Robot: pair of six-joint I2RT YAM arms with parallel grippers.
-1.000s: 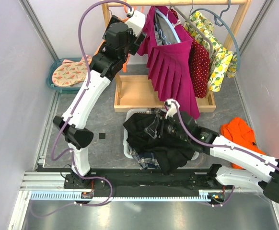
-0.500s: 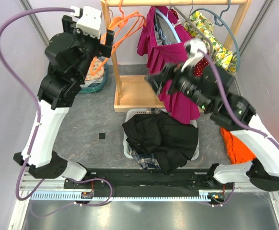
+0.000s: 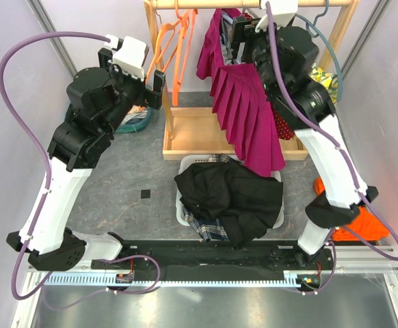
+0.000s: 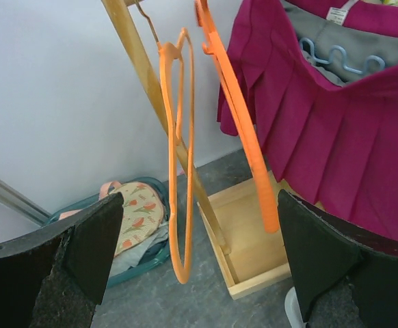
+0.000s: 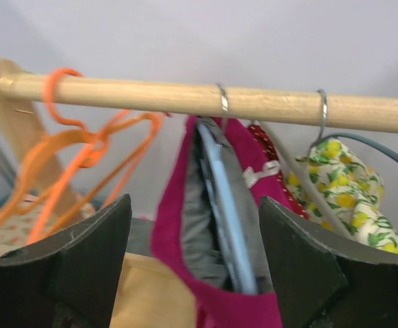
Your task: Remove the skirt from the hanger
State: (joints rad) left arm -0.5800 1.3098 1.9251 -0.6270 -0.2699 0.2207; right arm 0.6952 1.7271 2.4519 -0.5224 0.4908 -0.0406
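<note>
Skirt (image 3: 243,109): magenta, pleated, grey lining showing inside the waistband. It hangs on a pale blue hanger (image 5: 223,198) whose metal hook sits over the wooden rail (image 5: 151,96). The hem drops past the rack's wooden base tray (image 3: 192,133).

Right gripper (image 5: 192,273): fingers spread apart, nothing between the pads. The skirt's waistband is straight ahead, framed between the two fingers, with the rail above them.

Left gripper (image 4: 199,273): fingers spread, holding nothing. Two orange hangers (image 4: 175,157) hang ahead between the fingers; the skirt lies beyond the right-hand finger.

Writing: a small white tag (image 4: 337,14) at the waistband, print too small to read.

Surroundings: mottled grey table (image 3: 137,171), pale plain walls. A teal basket (image 4: 151,256) with printed cloth sits below the left-hand finger. A white basket (image 3: 183,208) of dark clothes is near the arm bases. A lemon-print garment (image 5: 342,184) hangs past the right wrist's right-hand finger.
</note>
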